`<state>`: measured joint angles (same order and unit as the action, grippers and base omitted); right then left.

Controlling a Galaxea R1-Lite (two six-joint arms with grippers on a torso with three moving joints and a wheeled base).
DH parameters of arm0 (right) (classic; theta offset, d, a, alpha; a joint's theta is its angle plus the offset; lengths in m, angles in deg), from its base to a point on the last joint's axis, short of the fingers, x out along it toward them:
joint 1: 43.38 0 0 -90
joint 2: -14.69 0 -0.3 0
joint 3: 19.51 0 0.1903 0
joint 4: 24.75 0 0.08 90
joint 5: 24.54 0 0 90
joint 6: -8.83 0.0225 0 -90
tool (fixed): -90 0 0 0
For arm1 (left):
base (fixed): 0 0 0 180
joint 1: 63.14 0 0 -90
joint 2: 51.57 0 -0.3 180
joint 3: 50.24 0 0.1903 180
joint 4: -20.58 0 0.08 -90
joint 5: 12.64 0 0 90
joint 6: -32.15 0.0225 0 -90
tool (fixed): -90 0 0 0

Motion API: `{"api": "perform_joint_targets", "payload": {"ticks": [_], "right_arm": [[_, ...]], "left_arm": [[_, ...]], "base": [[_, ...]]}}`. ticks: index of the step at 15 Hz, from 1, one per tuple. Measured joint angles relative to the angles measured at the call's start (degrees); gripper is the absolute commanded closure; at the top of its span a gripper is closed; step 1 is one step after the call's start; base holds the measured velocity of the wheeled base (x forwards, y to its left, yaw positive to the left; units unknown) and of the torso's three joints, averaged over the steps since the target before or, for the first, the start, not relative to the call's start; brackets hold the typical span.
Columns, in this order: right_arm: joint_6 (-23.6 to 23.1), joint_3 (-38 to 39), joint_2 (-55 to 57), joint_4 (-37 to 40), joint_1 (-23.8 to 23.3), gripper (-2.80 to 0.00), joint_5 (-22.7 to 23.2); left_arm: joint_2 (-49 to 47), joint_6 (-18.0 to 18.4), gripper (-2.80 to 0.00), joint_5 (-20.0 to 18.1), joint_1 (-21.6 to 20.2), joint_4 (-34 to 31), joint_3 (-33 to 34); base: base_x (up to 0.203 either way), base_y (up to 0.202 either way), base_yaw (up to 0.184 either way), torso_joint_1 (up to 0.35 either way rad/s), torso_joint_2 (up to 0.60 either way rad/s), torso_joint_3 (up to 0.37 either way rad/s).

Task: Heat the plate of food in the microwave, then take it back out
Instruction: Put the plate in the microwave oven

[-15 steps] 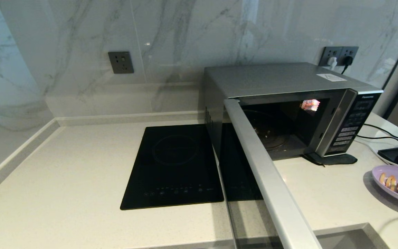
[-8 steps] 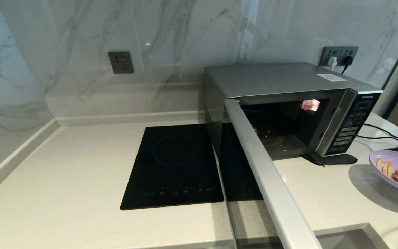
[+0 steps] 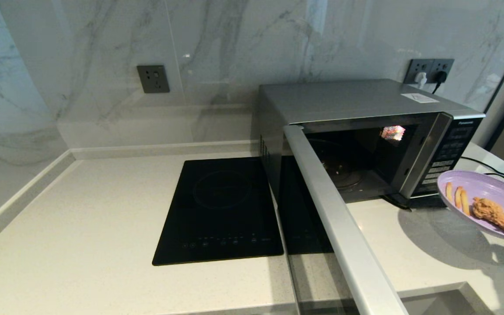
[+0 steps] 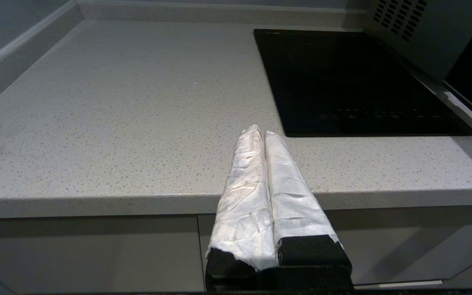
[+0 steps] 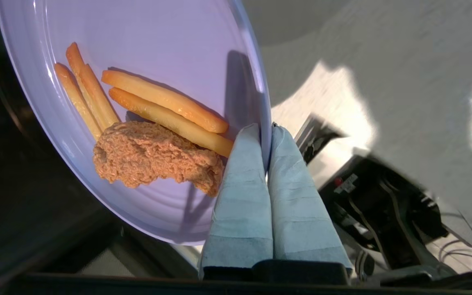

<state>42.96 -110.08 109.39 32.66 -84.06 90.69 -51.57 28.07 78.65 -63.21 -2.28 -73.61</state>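
The lilac plate of food (image 3: pixel 488 192) hangs tilted above the counter at the far right, just in front of the microwave's button panel (image 3: pixel 446 153). It carries orange fry sticks (image 5: pixel 166 102) and a brown crumbed piece (image 5: pixel 154 155). My right gripper (image 5: pixel 265 135) is shut on the plate's rim (image 5: pixel 260 82), one finger inside and one outside. The silver microwave (image 3: pixel 357 98) stands open, its door (image 3: pixel 335 218) swung out toward me, with a bare turntable (image 3: pixel 344 168) inside. My left gripper (image 4: pixel 260 133) rests shut and empty at the counter's front edge, left of the hob.
A flat black induction hob (image 3: pixel 221 210) lies in the counter left of the microwave. Black cables (image 3: pixel 484 168) and a dark device (image 5: pixel 400 213) sit at the right behind the plate. Wall sockets (image 3: pixel 152 78) and plugs (image 3: pixel 429 72) are on the marble wall.
The plate has risen off the counter and moved left toward the microwave's front, tilting as it went. The door and the left arm have not moved.
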Motion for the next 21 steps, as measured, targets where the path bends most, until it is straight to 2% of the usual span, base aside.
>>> {"api": "perform_joint_targets", "payload": {"ticks": [5,8,11,14,19,21], "right_arm": [[4.58,2.59,-4.86,0.02,12.79,0.0,-0.35],[8.2,1.86,-5.67,-0.17,21.72,0.0,-2.58],[12.88,-0.21,-4.19,-1.38,30.01,0.0,-6.24],[17.48,-2.5,-0.73,-5.32,36.11,0.0,-11.02],[27.92,-11.04,8.29,-8.38,43.37,0.0,-20.71],[31.31,-14.95,11.84,-8.19,45.55,0.0,-23.01]], "left_arm": [[0.0,-0.01,0.0,0.0,0.0,-0.01,0.0],[0.0,-0.02,0.0,0.01,0.0,0.0,0.0],[0.0,0.01,0.0,0.02,0.0,0.0,0.0],[0.0,0.0,0.0,0.0,0.0,0.0,0.0],[0.0,-0.02,0.0,0.02,0.0,0.0,0.0],[0.0,0.01,0.0,0.02,0.0,0.0,0.0]], "base": [[0.0,0.0,0.0,0.0,0.0,0.0],[0.0,0.0,0.0,0.0,0.0,0.0],[0.0,0.0,0.0,0.0,0.0,0.0],[0.0,0.0,0.0,0.0,0.0,0.0],[0.0,0.0,0.0,0.0,0.0,0.0],[0.0,0.0,0.0,0.0,0.0,0.0]]}}
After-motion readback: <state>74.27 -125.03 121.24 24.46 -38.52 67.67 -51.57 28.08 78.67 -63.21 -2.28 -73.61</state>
